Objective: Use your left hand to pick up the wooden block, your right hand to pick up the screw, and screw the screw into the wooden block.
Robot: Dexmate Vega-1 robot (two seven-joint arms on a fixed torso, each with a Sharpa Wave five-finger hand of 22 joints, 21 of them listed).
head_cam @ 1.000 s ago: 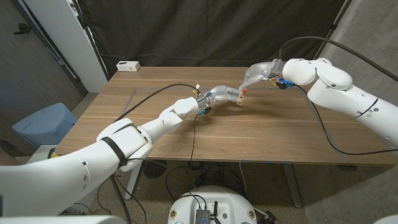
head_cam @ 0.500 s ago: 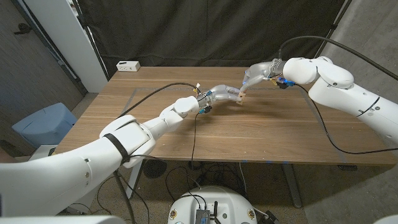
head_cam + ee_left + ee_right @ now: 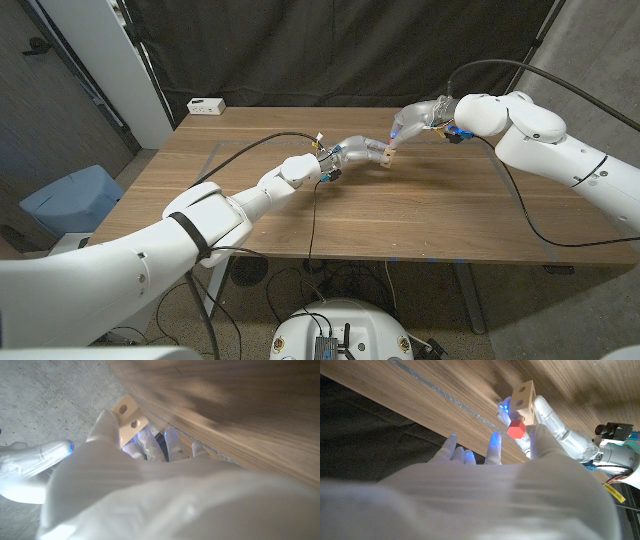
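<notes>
A small pale wooden block [image 3: 525,396] with round holes is held above the table's middle by my left hand [image 3: 352,153]. Its fingers [image 3: 555,427] grip one end of the block [image 3: 384,156]. My right hand [image 3: 412,120] reaches in from the far right and is open, with a red-headed screw [image 3: 516,429] at its fingertips. The screw's head sits against the block's side, and its shaft is hidden. In the left wrist view the block [image 3: 128,414] shows two holes above my left hand [image 3: 125,485], with a right-hand finger [image 3: 40,457] beside it.
A white box [image 3: 206,104] lies at the table's far left corner. A black cable [image 3: 310,215] hangs from my left wrist over the table's near edge [image 3: 400,257]. A blue bin [image 3: 70,197] stands on the floor to the left. A dark curtain hangs behind the table.
My right hand has shifted and turned slightly at the block. The left hand and the block have stayed almost in place.
</notes>
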